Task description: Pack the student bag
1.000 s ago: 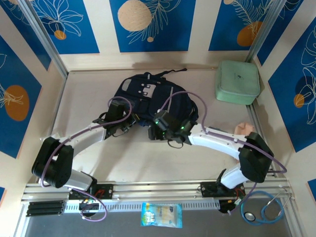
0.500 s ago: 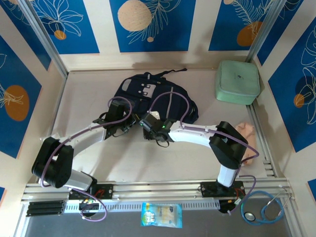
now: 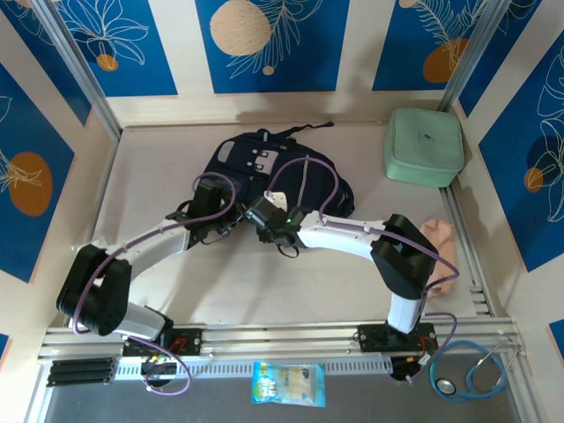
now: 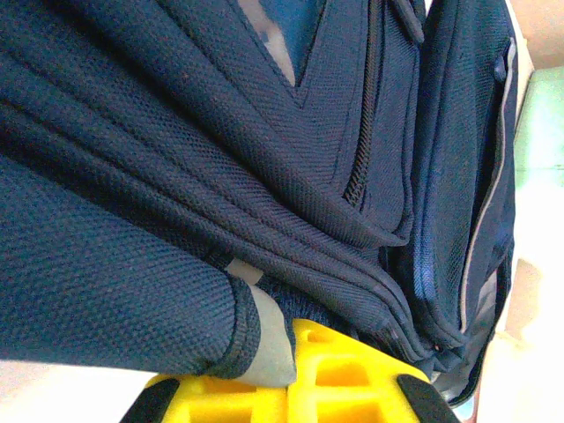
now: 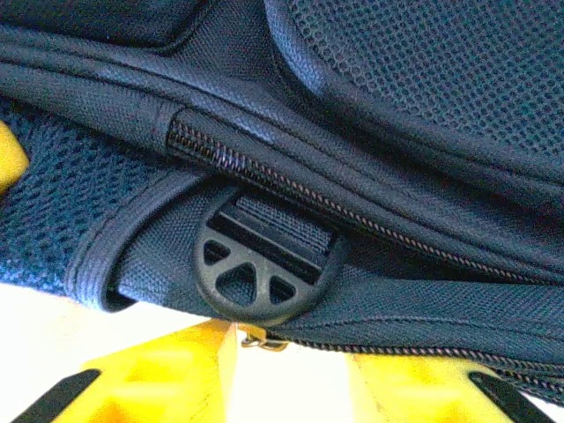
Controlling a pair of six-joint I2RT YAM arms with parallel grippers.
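Pale-blue plastic first: a snack packet (image 3: 288, 383) lies on the near rail between your two arm bases, and a blue stethoscope (image 3: 471, 374) is coiled at the near right corner. Go up the table (image 3: 150, 167) and both your arms bend inward to the near edge of the student bag (image 3: 264, 163), which lies mid-table with its white-marked pocket toward the far wall. Your left gripper (image 3: 218, 222) is at the bag's near left corner. On its wrist camera the yellow fingers (image 4: 352, 370) are closed tight on a fold of navy fabric with a grey-trimmed hem (image 4: 264, 335), so you have the bag pinched there, its pleats and a zip stacked above. Your right gripper (image 3: 258, 214) sits just beside the left one, nearer the middle of that same edge. On the right wrist camera its jaws stand partly apart with nothing between them but a small brass ring (image 5: 256, 341) hanging at the bag's seam. A round black buckle (image 5: 260, 273) is directly above that gap and a dark zip (image 5: 291, 189) runs across above the buckle. You are right up against the fabric, but whether a finger touches it I cannot tell. Beside your right elbow lies a peach-coloured thing (image 3: 441, 233) I cannot identify, and in the far right corner, well apart from the bag, sits a pale green case (image 3: 423, 145).
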